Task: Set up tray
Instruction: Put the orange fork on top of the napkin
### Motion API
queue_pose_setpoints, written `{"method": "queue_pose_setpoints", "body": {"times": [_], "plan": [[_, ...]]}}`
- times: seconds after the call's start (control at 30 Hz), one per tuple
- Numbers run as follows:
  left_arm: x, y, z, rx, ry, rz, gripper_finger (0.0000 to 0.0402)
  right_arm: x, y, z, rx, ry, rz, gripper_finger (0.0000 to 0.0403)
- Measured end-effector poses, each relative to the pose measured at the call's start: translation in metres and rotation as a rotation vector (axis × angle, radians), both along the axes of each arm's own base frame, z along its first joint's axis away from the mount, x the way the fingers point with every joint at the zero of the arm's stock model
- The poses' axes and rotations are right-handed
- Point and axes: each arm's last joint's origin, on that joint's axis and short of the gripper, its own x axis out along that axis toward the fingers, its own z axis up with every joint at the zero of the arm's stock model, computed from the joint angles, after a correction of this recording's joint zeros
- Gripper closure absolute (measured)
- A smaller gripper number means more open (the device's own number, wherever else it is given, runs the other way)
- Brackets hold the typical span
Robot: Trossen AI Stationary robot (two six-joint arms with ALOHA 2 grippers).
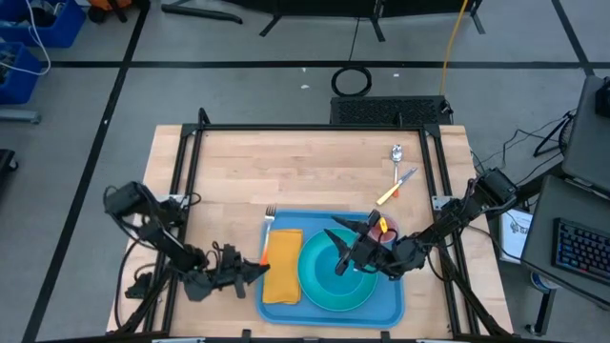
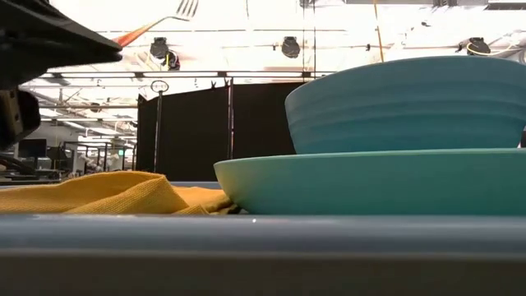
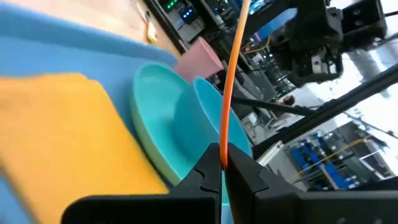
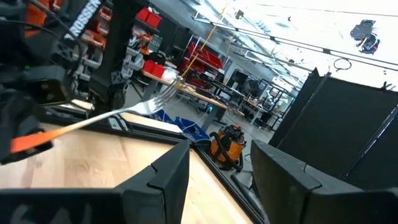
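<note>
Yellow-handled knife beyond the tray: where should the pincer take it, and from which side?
Take the knife by its yellow handle, from straight above, closing across its narrow width. It lies flat and slanted on bare wood; its blade end is near the spoon.

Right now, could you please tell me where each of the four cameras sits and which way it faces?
High view: overhead, looking straight down at the tray; both arms show.
Low view: table level, facing the plate and bowl.
Left wrist view: behind the left hand, which grips the fork, facing the plate.
Right wrist view: behind the open right hand, facing the room.
Fork and napkin show in several views.
</note>
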Motion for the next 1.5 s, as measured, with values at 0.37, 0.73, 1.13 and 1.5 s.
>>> {"method": "queue_pose_setpoints", "body": {"times": [0.37, 0.73, 1.13, 1.5], "plan": [[0.008, -0.046, -0.032, -0.082, -0.027, 0.039, 0.0397, -0.003, -0.002, 0.007, 0.042, -0.020, 0.013, 0.0243], [0.019, -0.078, -0.046, -0.130, -0.064, 0.069, 0.0397, -0.015, -0.039, 0.037, 0.400, 0.016, 0.394, 0.0243], [0.024, -0.094, -0.053, -0.118, -0.059, 0.034, 0.0397, 0.003, -0.101, 0.068, 0.812, 0.238, 0.669, 0.0243], [0.024, -0.095, -0.053, -0.084, -0.042, -0.002, 0.0397, 0.051, -0.133, 0.056, 1.046, 0.357, 0.747, 0.0243]]}}
